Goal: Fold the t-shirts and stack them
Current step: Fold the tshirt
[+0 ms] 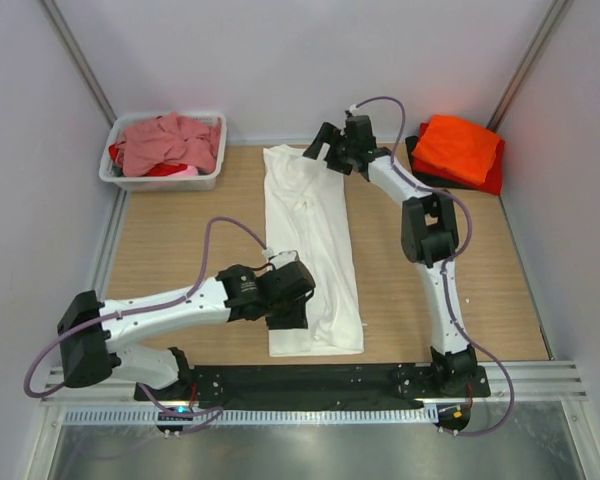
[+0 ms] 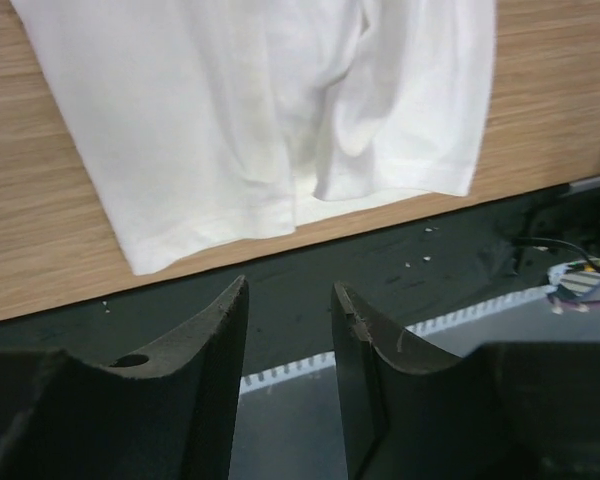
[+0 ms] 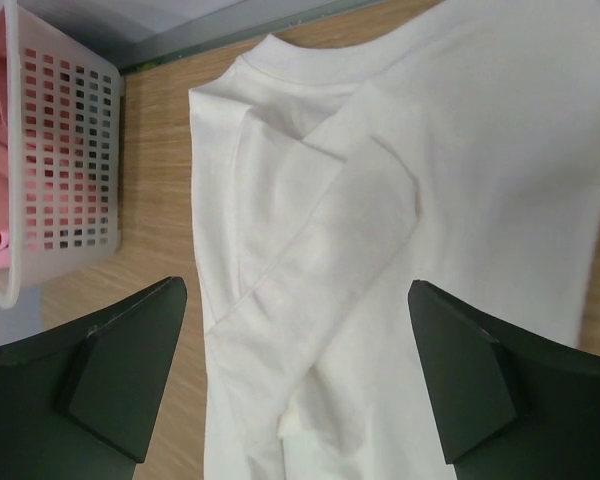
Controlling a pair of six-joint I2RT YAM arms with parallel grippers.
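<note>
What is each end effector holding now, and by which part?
Nothing. The left end effector and the right end effector are both open and empty, near the white shirt.

A white perforated plastic tub (image 1: 160,182) stands at the far left corner of the light wooden tabletop (image 1: 160,250); a flat black base plate (image 1: 320,378) runs along its near edge; pale grey walls (image 1: 280,60) enclose back and sides.

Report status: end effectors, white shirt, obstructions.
Left end effector open, empty, near hem. Right end effector wide open over collar end. White t-shirt flat, sides folded in. Nothing blocking it.
</note>
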